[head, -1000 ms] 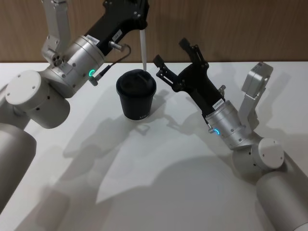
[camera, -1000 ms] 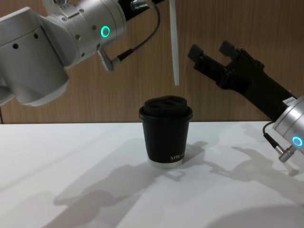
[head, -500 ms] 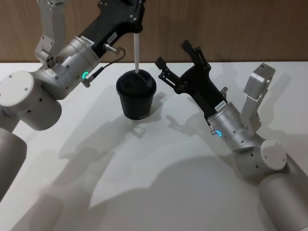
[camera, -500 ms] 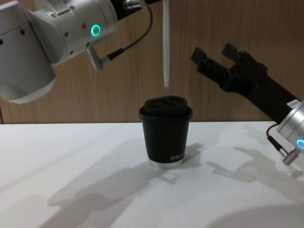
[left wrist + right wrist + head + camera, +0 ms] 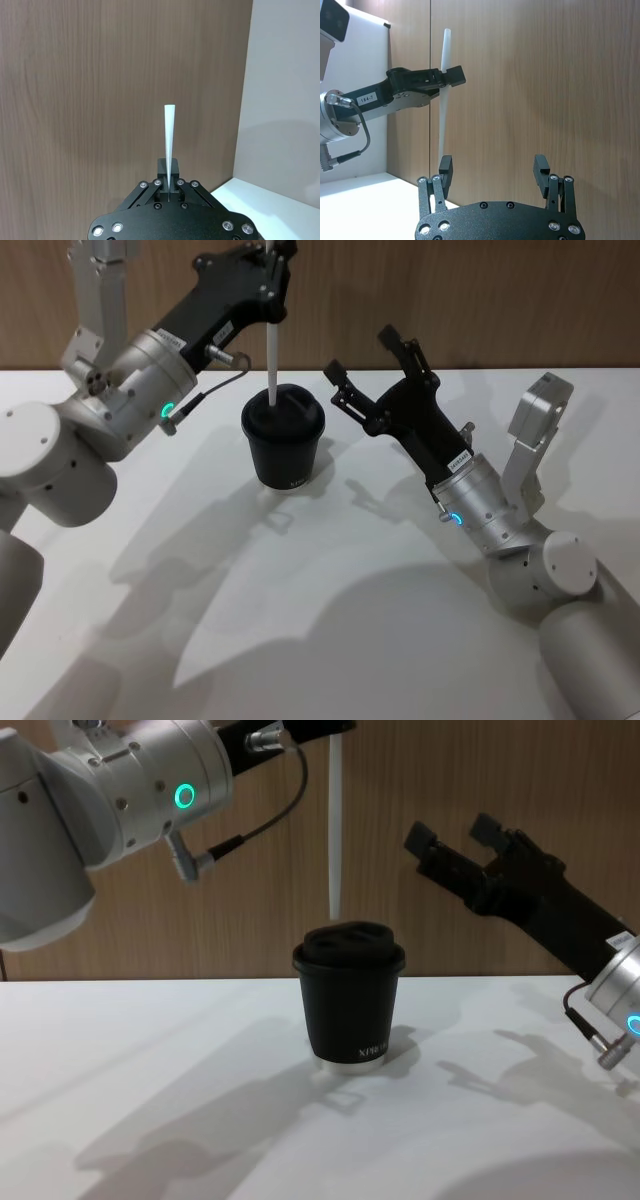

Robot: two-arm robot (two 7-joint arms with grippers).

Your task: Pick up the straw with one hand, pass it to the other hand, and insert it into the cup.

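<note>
The black lidded cup (image 5: 283, 443) (image 5: 350, 1005) stands upright on the white table (image 5: 360, 580). My left gripper (image 5: 274, 265) (image 5: 332, 728) is shut on the upper part of the white straw (image 5: 271, 350) (image 5: 334, 830), which hangs nearly vertical. In the chest view its lower tip hovers just above the lid, a little left of the lid's middle. In the left wrist view the straw (image 5: 169, 135) sticks out from between the closed fingers (image 5: 169, 181). My right gripper (image 5: 358, 352) (image 5: 452, 828) (image 5: 492, 172) is open and holds nothing, raised to the right of the cup. From there I see the straw (image 5: 442, 105) ahead.
A wooden wall (image 5: 480, 290) runs behind the table's far edge. Both arms (image 5: 90, 430) (image 5: 500, 530) reach in over the table from the sides. White table surface lies open in front of the cup.
The left gripper has carried the straw leftwards and down, so its tip went from right of the lid's middle to just above its left part. The right gripper has barely moved.
</note>
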